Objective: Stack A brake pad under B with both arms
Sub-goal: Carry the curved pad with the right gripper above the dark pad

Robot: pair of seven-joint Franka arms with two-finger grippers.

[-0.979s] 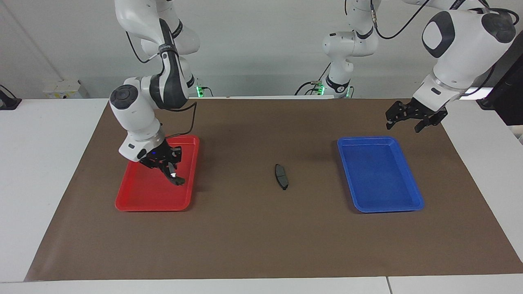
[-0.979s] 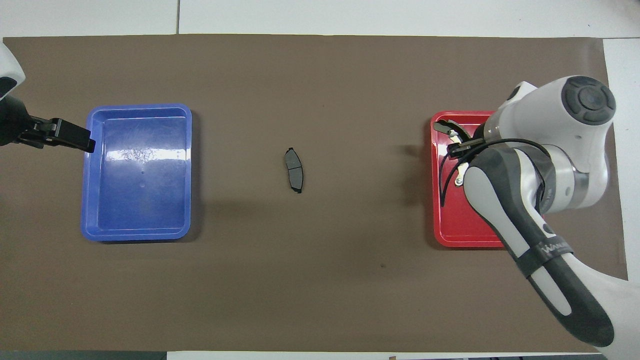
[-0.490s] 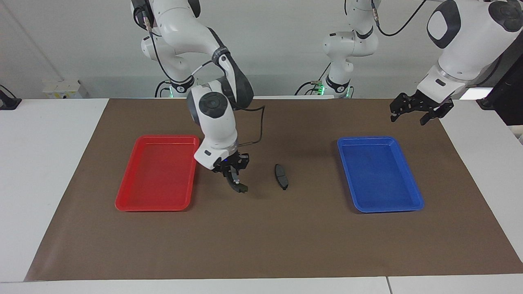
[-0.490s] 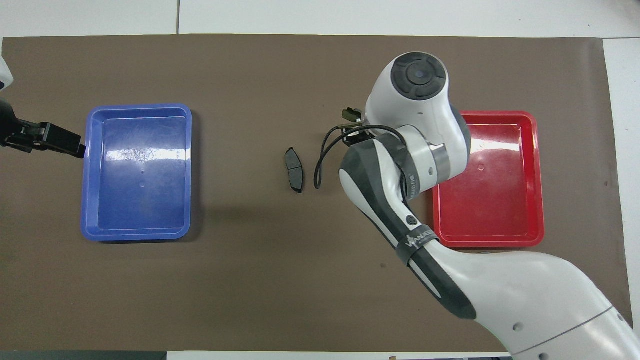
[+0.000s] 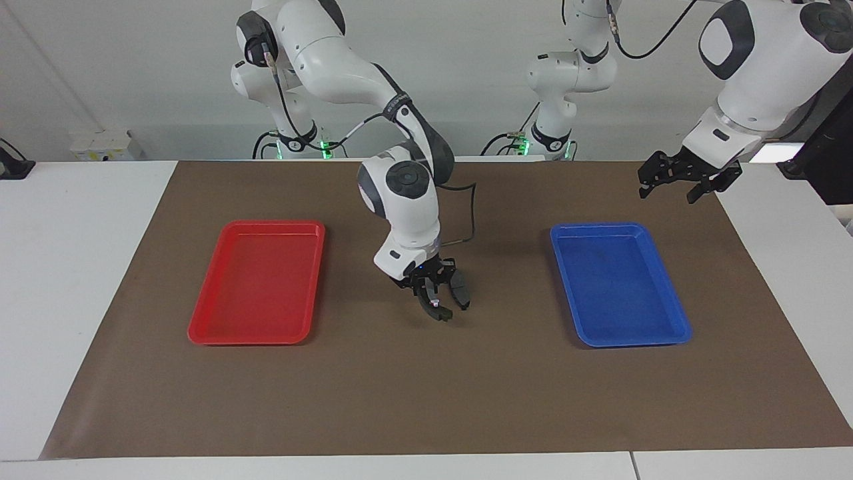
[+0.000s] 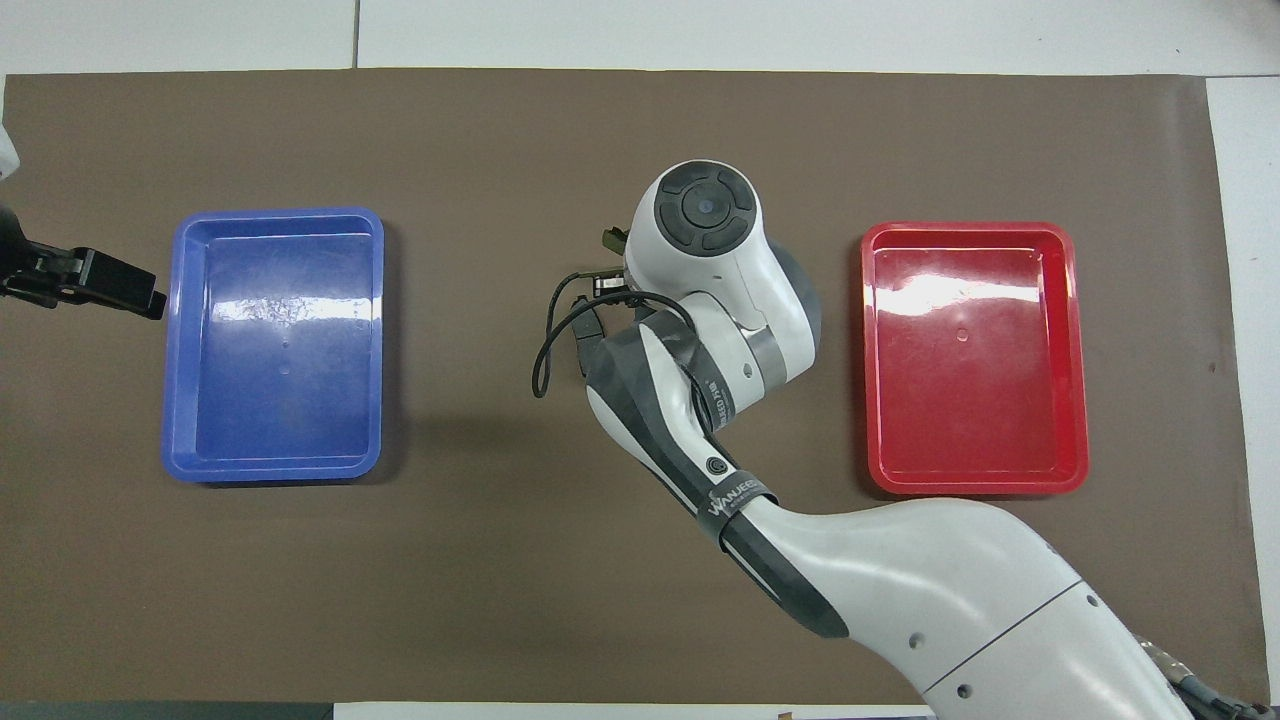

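The A brake pad [image 5: 461, 291], short and dark with a groove across its middle, lies on the brown mat at the middle of the table. My right gripper [image 5: 432, 299] hangs low just beside it, toward the right arm's end, shut on B [image 5: 440, 312], the curved black pad with a small white spot. B hangs down from the fingers, its lower end close to the mat. I cannot tell whether B touches A. In the overhead view the right arm [image 6: 700, 300] covers A only in part. My left gripper [image 5: 681, 180] is open and empty in the air beside the blue tray.
An empty red tray [image 5: 200, 333] lies toward the right arm's end of the mat and an empty blue tray [image 5: 623, 287] toward the left arm's end. Both also show in the overhead view, red [image 6: 872, 350] and blue [image 6: 172, 350].
My right gripper lifted B out of the red tray and carried it across the mat to the A pad. My left gripper drew slightly back from the blue tray.
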